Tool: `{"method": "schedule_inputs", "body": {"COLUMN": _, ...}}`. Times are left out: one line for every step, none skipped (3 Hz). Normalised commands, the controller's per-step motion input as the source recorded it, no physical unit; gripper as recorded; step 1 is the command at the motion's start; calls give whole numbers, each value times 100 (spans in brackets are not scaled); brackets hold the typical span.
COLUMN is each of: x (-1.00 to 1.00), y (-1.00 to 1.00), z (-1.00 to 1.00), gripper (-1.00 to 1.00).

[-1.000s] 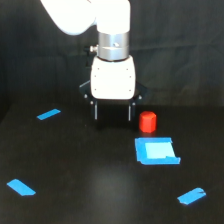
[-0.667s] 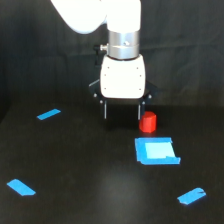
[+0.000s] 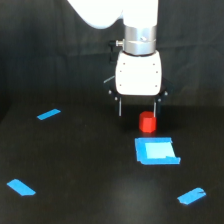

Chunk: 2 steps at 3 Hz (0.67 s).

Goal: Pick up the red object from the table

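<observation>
Exterior view, gripper: the gripper [image 3: 137, 109] hangs under the white arm body at about 1 o'clock from the frame's middle, and you can see its 2 thin dark fingers [image 3: 120, 106] standing apart with a clear gap between them, nothing held.

Exterior view, red object: the red object [image 3: 147, 122] stands upright on the table [image 3: 90, 170], at roughly 3 o'clock from the frame's middle. It sits just below the finger on the exterior view's right, not centred in the gap (whether finger and block touch, you cannot tell from here).

Exterior view, neighbours: the blue tape square [image 3: 156, 151] lies just beside the block at its 6 o'clock, apart from it. 3 blue tape strips [image 3: 48, 114] lie well apart, at 9, 8 and 4 o'clock.

Handling, a judgement: a small plain stubby block like this is likely light and stiff, not fragile. Its smooth rounded side may slip or roll out of a skewed pinch.

Where to take hold: close on the 2 opposite sides at mid-height, once you have the block centred between the fingers.

Writing: you will find no brand, label or lettering on the block, the gripper or the tape.
</observation>
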Motion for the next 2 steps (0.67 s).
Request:
{"method": "schedule_inputs", "body": {"x": 53, "y": 14, "z": -44, "gripper": 100}}
{"method": "schedule_inputs", "body": {"x": 50, "y": 30, "z": -51, "gripper": 100}}
